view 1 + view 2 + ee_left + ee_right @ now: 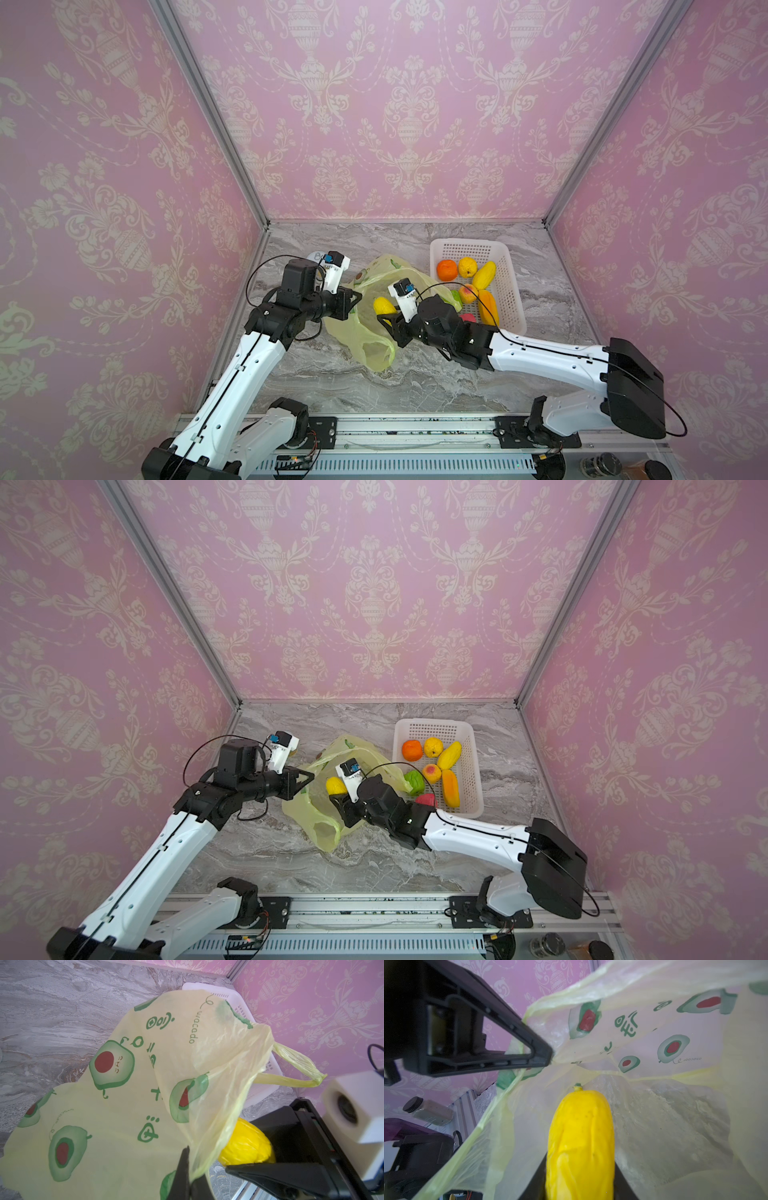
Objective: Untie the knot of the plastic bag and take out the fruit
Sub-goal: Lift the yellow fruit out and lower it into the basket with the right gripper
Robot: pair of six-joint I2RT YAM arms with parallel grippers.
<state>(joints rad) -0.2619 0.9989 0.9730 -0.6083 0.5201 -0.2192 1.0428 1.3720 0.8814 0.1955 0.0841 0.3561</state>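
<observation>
As the left end effector (pixel 357 300) pinches the rim of the plastic bag (pixel 361 336), unloading is the step in hand.
Right end effector (pixel 384 319) grasps a yellow fruit (pixel 581 1136) inside the bag; next, lift it clear into the basket (pixel 465 241) beside the bag.

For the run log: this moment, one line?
left end effector: shut on plastic bag | right end effector: shut on yellow fruit in bag

Green word "wacado" printed on the plastic bag (pixel 128 1109)
</observation>
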